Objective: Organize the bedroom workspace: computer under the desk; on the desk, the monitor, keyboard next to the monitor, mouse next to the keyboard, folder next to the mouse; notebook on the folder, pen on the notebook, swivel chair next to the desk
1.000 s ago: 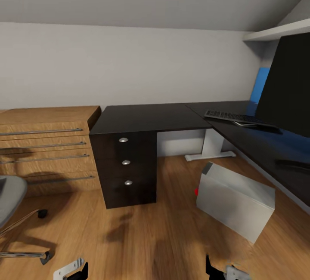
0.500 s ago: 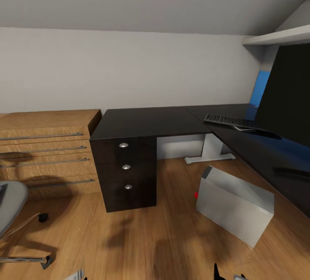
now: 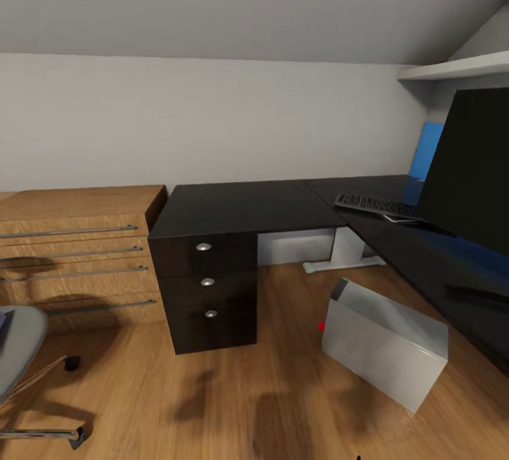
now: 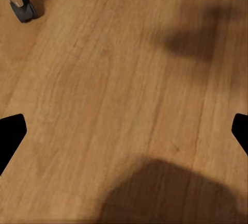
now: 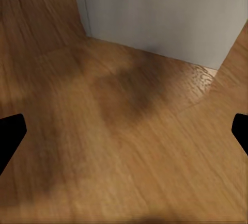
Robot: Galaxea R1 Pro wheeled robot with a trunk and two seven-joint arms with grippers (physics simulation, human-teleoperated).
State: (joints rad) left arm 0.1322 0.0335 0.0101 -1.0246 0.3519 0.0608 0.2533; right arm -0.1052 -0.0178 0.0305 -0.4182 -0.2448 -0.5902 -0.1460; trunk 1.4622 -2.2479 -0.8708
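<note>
The black-topped desk (image 3: 240, 202) runs along the wall and turns down the right side. On its right wing stand the black monitor (image 3: 474, 163) and, beside it, the keyboard (image 3: 375, 205). The grey computer (image 3: 385, 343) sits tilted on the floor by the desk's right wing; its side fills the far part of the right wrist view (image 5: 155, 12). The swivel chair (image 3: 18, 347) shows at the lower left edge, its castor (image 4: 23, 10) on the floor. My left gripper (image 4: 124, 133) and right gripper (image 5: 124, 133) hang open over bare floor. Notebook and pen are out of view.
A low light-wood cabinet (image 3: 71, 255) with long handles stands left of the desk's drawer unit (image 3: 206, 283). A white shelf (image 3: 452, 64) hangs over the monitor under a sloped ceiling. Wood floor lies open between the chair and the computer.
The head camera has tilted upward, so the whole scene sits lower in the picture and both grippers have slipped off its bottom edge. Nothing on the desk or floor has moved.
</note>
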